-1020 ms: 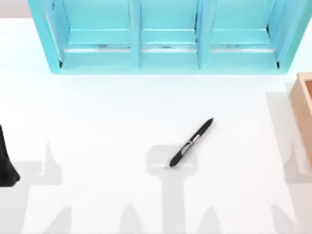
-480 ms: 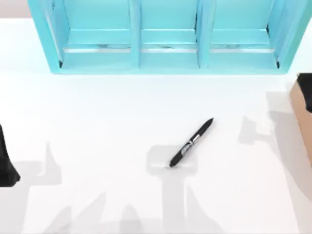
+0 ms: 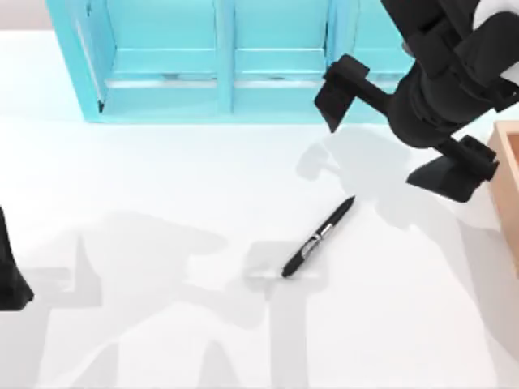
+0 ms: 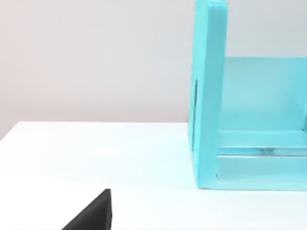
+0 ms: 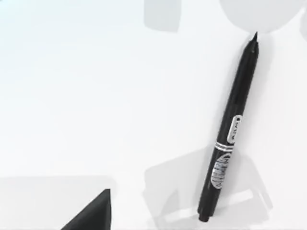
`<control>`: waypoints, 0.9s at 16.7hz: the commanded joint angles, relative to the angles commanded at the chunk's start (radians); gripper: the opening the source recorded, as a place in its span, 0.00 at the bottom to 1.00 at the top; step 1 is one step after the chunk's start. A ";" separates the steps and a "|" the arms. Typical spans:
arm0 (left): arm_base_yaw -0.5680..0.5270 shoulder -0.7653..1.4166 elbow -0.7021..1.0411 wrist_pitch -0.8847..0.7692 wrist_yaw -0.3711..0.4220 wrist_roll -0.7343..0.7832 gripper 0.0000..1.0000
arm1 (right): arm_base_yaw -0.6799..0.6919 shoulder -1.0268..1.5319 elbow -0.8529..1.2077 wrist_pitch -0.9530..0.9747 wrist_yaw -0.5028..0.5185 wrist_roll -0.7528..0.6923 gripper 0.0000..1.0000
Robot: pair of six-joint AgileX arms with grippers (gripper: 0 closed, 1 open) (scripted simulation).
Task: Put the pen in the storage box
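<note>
Pen [image 3: 319, 237] flat on open table [image 3: 162, 203]; right gripper [image 3: 397, 138] above, fingers spread; left gripper's fingers unclear.

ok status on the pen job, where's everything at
Right gripper open, above table near shelf unit. Left arm parked at left edge. Pen flat on table, untouched; storage box at right edge. Path clear.

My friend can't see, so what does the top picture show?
A black pen lies slanted on a white table. The right arm's open claw hovers above it, near a blue shelf at the back. A tan box sits at the right edge; the left arm waits at the left edge.
</note>
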 joint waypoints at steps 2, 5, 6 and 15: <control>0.000 0.000 0.000 0.000 0.000 0.000 1.00 | 0.017 0.173 0.135 -0.091 -0.006 0.085 1.00; 0.000 0.000 0.000 0.000 0.000 0.000 1.00 | 0.028 0.354 0.275 -0.196 -0.016 0.177 1.00; 0.000 0.000 0.000 0.000 0.000 0.000 1.00 | 0.030 0.393 0.305 -0.219 -0.018 0.197 1.00; 0.000 0.000 0.000 0.000 0.000 0.000 1.00 | 0.027 0.453 0.330 -0.231 -0.023 0.221 1.00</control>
